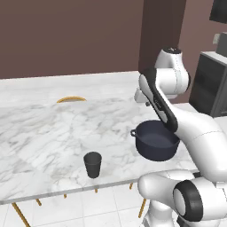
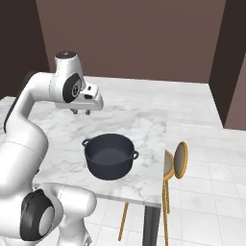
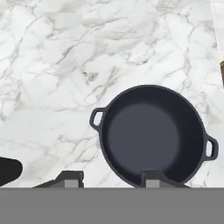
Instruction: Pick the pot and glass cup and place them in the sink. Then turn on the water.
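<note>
Tool (image 3: 108,178) hangs above the worktop (image 3: 52,65), pointing straight down, fingers parted to a middling gap with nothing between them; no contact with any object. In the hand view one fingertip (image 3: 151,178) overlaps the near rim of the pot (image 3: 151,133), the other lies over bare marble beside it. In the right base view the tool (image 2: 80,112) sits well above and behind the pot (image 2: 109,156).

Pot: dark navy, two loop handles, upright, empty, near the worktop's front edge. Glass cup (image 1: 92,164): dark tumbler, upright, left of the pot (image 1: 155,141), apart from it, also near the front edge.

Wooden stool (image 2: 176,162) stands beside the worktop's right end.
</note>
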You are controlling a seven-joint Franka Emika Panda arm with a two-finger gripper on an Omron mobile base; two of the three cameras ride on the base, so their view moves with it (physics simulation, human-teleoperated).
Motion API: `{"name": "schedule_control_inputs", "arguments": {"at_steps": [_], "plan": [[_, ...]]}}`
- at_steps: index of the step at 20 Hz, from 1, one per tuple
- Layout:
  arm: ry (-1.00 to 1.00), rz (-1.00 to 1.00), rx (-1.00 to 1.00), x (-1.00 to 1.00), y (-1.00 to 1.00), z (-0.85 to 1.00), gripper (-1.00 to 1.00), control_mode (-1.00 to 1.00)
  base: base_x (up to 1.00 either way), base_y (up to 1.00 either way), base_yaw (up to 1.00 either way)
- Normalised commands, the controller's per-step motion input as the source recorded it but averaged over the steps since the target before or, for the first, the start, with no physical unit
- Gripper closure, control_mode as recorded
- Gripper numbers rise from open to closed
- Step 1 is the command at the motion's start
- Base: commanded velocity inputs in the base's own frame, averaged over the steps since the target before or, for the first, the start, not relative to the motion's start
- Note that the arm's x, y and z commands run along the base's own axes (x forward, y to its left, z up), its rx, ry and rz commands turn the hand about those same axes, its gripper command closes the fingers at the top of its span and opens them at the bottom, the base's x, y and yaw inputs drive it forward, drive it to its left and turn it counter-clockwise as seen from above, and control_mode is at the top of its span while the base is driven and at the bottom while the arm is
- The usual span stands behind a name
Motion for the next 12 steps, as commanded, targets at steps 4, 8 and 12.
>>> {"name": "schedule_control_inputs", "arguments": {"at_steps": [4,8,12], "plan": [[0.0,0.01,0.0,0.0,-0.09,-0.07,-1.0,-1.0,0.0,0.0,0.0],[0.0,0.04,0.0,0.0,-0.2,-0.21,-1.0,-1.0,0.0,0.0,0.0],[0.0,0.0,0.0,0.0,-0.02,-0.53,-1.0,-1.0,0.0,0.0,0.0]]}}
